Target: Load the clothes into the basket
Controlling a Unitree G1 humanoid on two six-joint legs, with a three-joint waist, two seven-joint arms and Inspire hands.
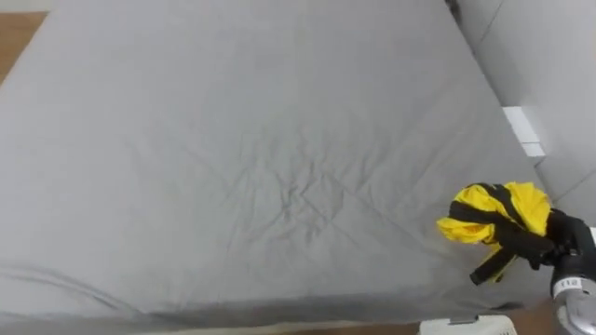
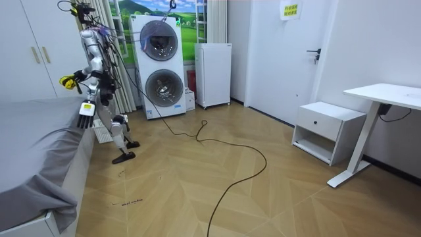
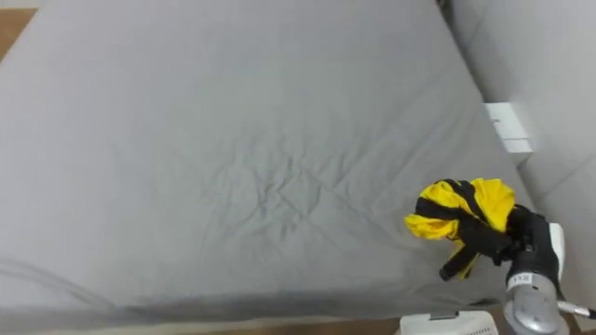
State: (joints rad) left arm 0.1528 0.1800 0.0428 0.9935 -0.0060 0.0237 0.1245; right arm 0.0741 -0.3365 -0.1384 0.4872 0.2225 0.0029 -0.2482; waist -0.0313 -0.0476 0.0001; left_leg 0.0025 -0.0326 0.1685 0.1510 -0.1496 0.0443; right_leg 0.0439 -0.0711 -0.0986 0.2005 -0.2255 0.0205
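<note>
The robot stands at the side of the bed (image 1: 233,140), facing it. Its right hand (image 1: 548,244) is over the bed's near right corner, and the dark fingers are curled tightly around a yellow garment (image 1: 494,212) with black stripes. The garment is bunched in this hand and held above the grey sheet. Most of the cloth bulges out on the side of the hand toward the middle of the bed. In the room view, the left hand (image 2: 84,117) hangs beside the bed's edge with its fingers straight and relaxed, holding nothing.
</note>
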